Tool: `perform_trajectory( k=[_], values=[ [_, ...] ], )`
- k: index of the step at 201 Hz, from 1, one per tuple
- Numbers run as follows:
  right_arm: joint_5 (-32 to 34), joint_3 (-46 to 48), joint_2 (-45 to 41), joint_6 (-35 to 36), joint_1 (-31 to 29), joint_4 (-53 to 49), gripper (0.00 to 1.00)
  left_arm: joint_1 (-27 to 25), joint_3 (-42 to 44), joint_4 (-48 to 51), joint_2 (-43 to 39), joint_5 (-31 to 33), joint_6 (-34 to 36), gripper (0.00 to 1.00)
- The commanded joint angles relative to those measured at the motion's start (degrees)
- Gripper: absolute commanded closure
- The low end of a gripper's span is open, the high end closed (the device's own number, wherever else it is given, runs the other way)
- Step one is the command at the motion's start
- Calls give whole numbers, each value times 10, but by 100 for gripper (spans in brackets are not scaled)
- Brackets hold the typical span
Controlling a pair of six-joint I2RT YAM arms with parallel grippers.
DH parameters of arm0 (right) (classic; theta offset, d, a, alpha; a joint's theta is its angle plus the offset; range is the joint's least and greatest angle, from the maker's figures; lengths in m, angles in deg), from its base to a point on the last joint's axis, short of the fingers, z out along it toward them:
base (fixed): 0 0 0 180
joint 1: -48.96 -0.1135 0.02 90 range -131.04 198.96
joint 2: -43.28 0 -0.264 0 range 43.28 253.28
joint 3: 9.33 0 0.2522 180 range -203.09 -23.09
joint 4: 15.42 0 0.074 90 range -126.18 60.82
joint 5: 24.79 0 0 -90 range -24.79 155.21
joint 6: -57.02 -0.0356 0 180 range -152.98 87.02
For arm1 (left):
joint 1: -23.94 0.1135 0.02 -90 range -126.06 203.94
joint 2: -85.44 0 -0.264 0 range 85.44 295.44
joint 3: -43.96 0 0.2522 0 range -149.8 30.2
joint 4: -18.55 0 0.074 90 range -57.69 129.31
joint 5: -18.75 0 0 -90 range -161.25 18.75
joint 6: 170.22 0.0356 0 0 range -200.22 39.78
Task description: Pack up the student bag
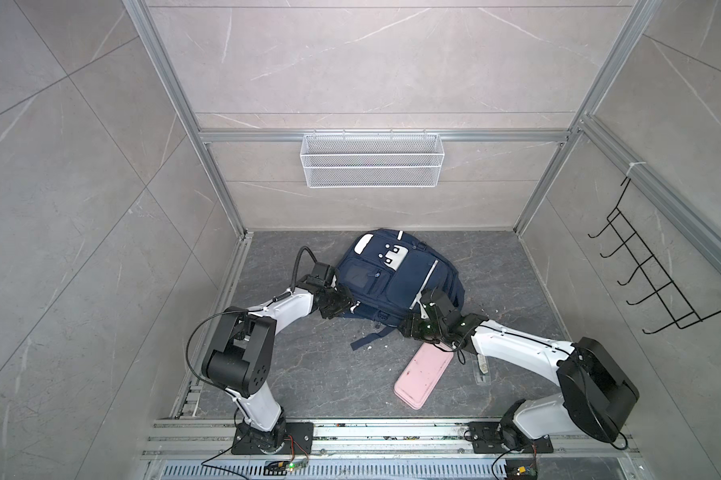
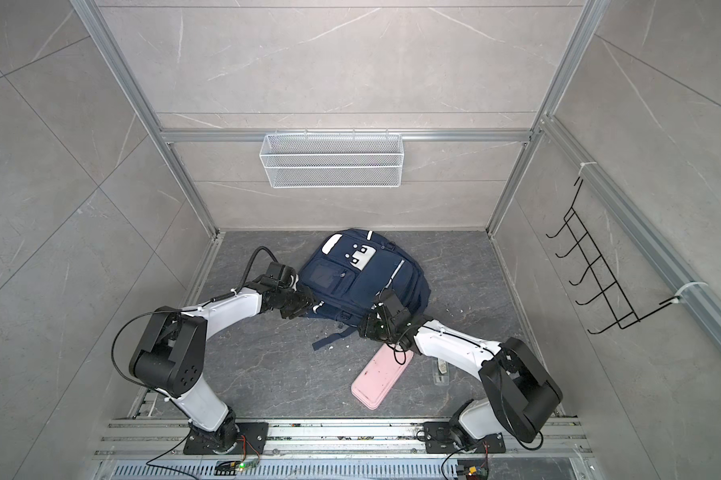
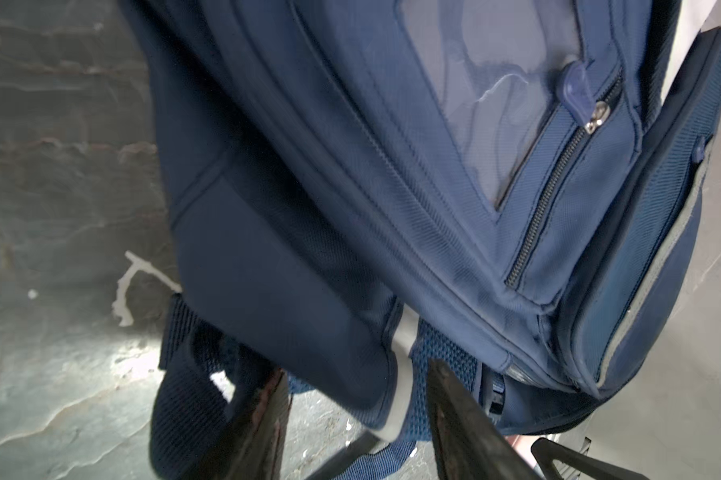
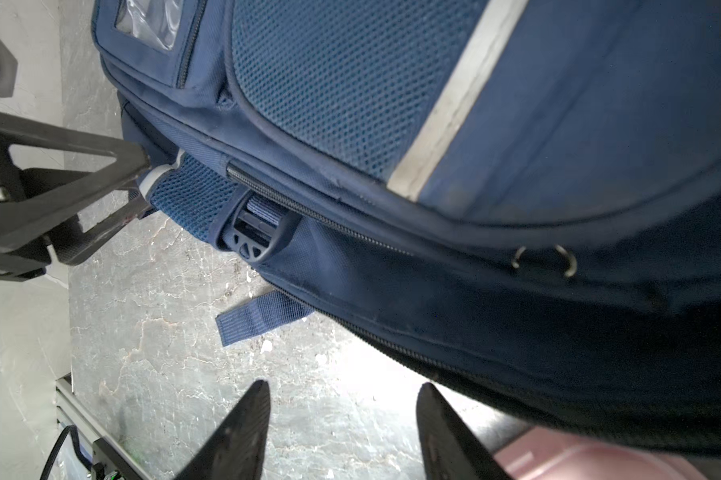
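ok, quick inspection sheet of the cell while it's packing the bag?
surface: dark stone-look floor, white specks scattered.
job's things: student bag lying front up near the back wall.
clutter: pink case on the floor, outside the bag; small clear item, unidentifiable.
grippers: left gripper closing on the bag's white-edged strap; right gripper open, empty, at the bag's near edge.
cables: black loop off the left arm; right wrist cable hanging over the case.
surroundings: wire basket, nothing seen inside; hook rack.
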Motion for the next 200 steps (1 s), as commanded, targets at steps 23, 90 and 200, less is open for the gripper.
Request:
perform_trajectory(
  k=[23, 90, 200],
  values=[
    [0, -10, 20, -3, -1, -5, 41, 3, -31, -28, 31, -8, -10, 46],
    [28, -35, 38, 25, -1, -51, 41, 3, -57, 0, 42, 2, 9, 84],
    [41, -121, 133, 71, 24, -76, 41, 53, 64, -1, -93, 20, 3, 100]
  ],
)
